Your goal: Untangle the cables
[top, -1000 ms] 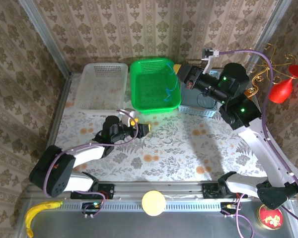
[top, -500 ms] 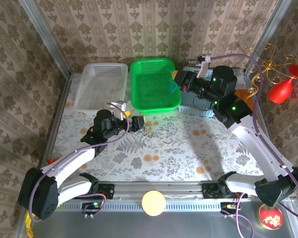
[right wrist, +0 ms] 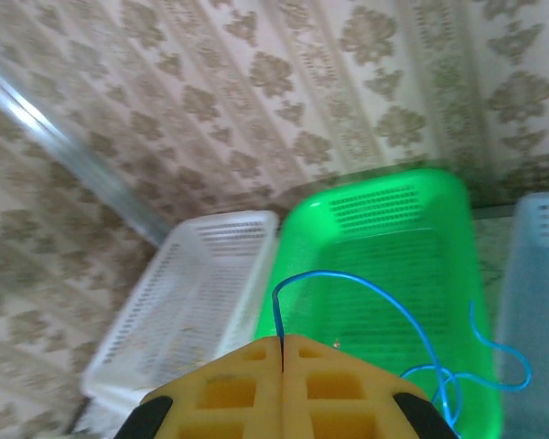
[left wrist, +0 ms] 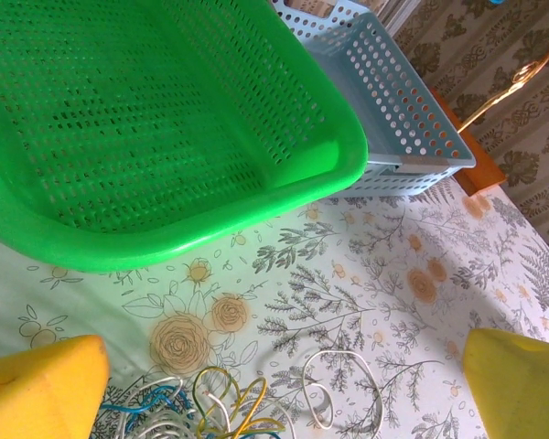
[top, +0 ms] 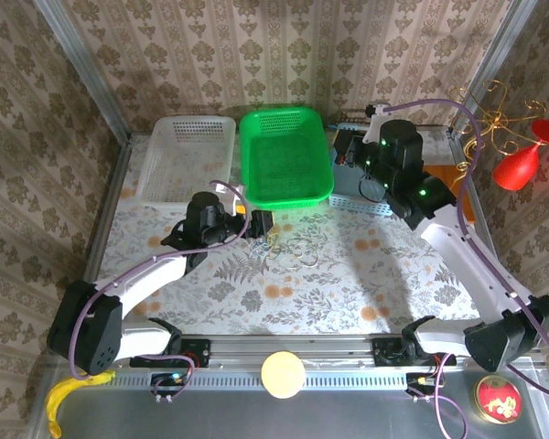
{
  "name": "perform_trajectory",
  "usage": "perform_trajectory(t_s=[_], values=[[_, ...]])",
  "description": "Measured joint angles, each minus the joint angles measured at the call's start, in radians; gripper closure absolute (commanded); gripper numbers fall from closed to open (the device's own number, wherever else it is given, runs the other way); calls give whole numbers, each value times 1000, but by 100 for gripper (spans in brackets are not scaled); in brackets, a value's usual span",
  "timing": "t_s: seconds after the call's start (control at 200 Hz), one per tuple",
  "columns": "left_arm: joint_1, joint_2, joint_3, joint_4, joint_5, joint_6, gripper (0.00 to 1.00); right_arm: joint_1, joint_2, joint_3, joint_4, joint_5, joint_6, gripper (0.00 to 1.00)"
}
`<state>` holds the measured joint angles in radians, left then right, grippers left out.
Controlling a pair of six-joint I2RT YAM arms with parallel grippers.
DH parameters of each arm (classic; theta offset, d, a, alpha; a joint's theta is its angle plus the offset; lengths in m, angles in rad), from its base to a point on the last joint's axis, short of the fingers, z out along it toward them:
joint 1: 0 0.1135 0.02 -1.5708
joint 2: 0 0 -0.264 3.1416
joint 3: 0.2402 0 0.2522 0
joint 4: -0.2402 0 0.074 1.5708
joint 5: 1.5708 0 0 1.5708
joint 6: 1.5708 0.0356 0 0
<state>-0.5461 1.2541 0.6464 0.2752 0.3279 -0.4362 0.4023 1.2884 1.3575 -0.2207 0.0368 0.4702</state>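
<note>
Left gripper [left wrist: 279,393]: fingers spread wide, holding nothing, low over the table [top: 366,274].
Tangle of cables [left wrist: 215,412]: blue, yellow and white loops (a loose heap) lay on the cloth between the left fingers, just in front of the green basket [left wrist: 210,233].
Right gripper [right wrist: 283,352]: fingers pressed together, pinching a blue cable [right wrist: 275,318].
Blue cable: arched up from the pinch, then hung in loops above the green basket.

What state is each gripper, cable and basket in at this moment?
left gripper: open wide, nothing held.
right gripper: shut on the blue cable.
blue cable: pinched at one end, the rest hanging in loose loops.
cable pile: tangled, lying on the table.
green basket: empty.
white basket: empty.
</note>
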Motion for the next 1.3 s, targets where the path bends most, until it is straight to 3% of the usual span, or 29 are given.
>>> perform_trajectory(t_s=[0.405,0.915,1.02,1.06,1.125,1.3], values=[[0,-88,4,-37,-45,-17,0,-43,210,5,-6,272,-152,100],[2,-137,31,-91,-67,-17,0,-115,400,68,2,384,-218,100],[4,-139,33,-97,-67,-17,0,-131,441,91,-13,382,-230,62],[4,-139,33,-102,-67,-17,0,-135,452,103,-24,378,-235,53],[4,-139,35,-110,-67,-17,0,-138,461,119,-44,366,-240,48],[4,-139,35,-115,-68,-17,0,-137,459,148,-72,279,-231,46]])
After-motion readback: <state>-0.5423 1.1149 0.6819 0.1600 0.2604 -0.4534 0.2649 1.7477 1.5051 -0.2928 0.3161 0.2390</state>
